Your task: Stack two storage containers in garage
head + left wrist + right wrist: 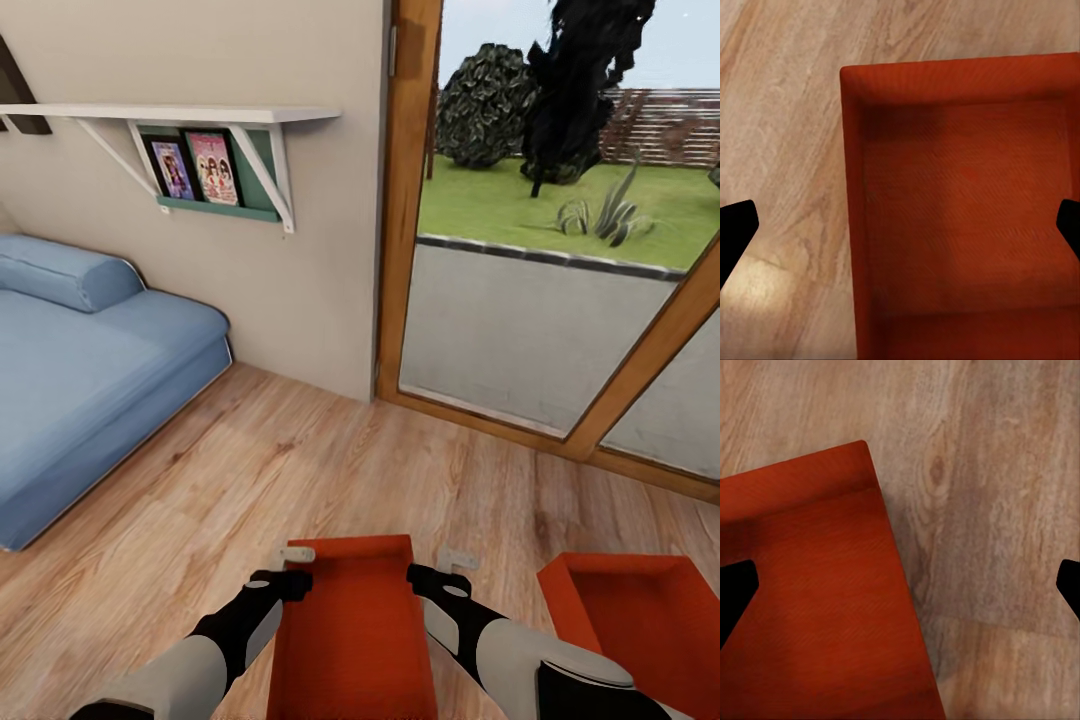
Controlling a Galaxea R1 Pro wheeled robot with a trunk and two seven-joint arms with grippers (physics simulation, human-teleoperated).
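Note:
I am in the living room, on its light wood-plank floor [300, 470]. One orange-red storage container [355, 630] lies open-top just in front of me, and the second container [640, 620] lies to its right. My left gripper [295, 555] hovers at the near container's left wall and my right gripper [455, 562] at its right wall. In the left wrist view the open left gripper [900, 225] straddles the wall of the container [960, 202]. In the right wrist view the open right gripper [900, 589] straddles the opposite edge of the container [817, 592]. The garage is out of view.
A blue sofa [80, 380] stands at the left along the beige wall, under a white shelf [170, 115] with pictures. A wood-framed glass door [410, 250] fills the right, with a garden beyond. Bare planks lie between the sofa and the containers.

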